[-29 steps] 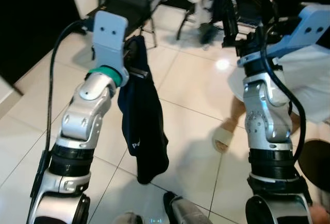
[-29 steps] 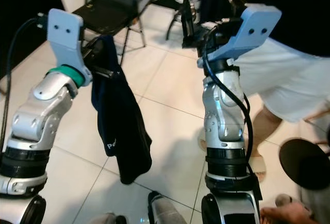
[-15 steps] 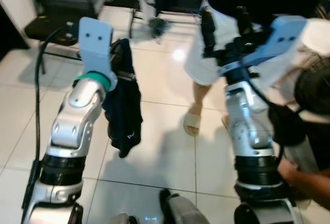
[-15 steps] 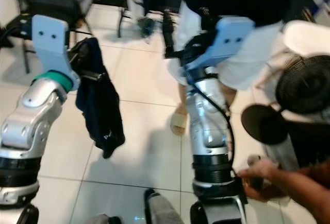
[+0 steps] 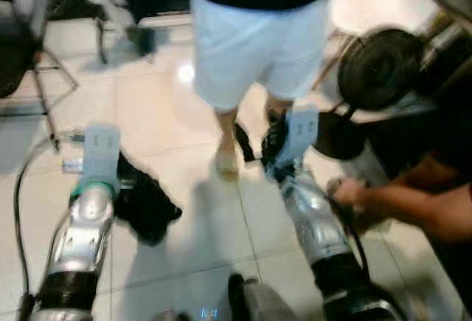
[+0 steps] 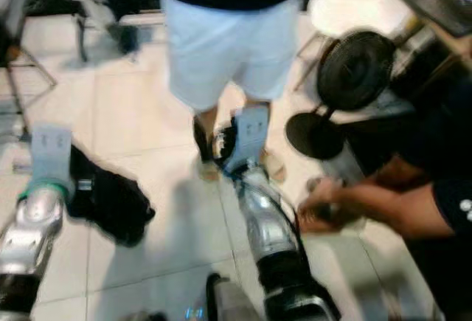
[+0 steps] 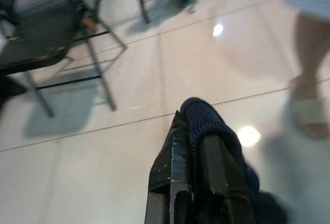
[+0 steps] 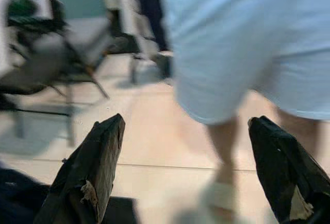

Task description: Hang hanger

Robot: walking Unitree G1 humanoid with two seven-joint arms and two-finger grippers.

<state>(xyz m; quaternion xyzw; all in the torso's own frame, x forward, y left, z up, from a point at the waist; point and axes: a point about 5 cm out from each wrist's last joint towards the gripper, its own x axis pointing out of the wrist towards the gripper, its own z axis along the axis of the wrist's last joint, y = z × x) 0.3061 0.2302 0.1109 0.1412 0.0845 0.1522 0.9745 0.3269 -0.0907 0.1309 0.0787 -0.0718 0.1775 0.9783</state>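
Observation:
My left gripper (image 7: 190, 127) is shut on a dark navy garment (image 5: 144, 204), whose ribbed edge (image 7: 204, 122) wraps over the fingertips. The cloth hangs bunched beside the left wrist (image 5: 100, 160), low over the white tile floor. No hanger can be made out in the blurred frames. My right gripper (image 8: 184, 126) is open with nothing between its fingers, and it points toward a person's legs. In the left eye view the right gripper (image 5: 257, 139) is held out just before those legs.
A person in white shorts (image 5: 258, 37) stands close ahead. Another person's hands are beside my right arm. A black floor fan (image 5: 379, 61) and a white chair (image 5: 375, 5) stand at the right. A folding chair (image 7: 56, 33) stands at the left.
The head views have swung to the right and blurred, so the person and the fan are now ahead. Both arms sit lower in the picture. The left gripper still holds the garment.

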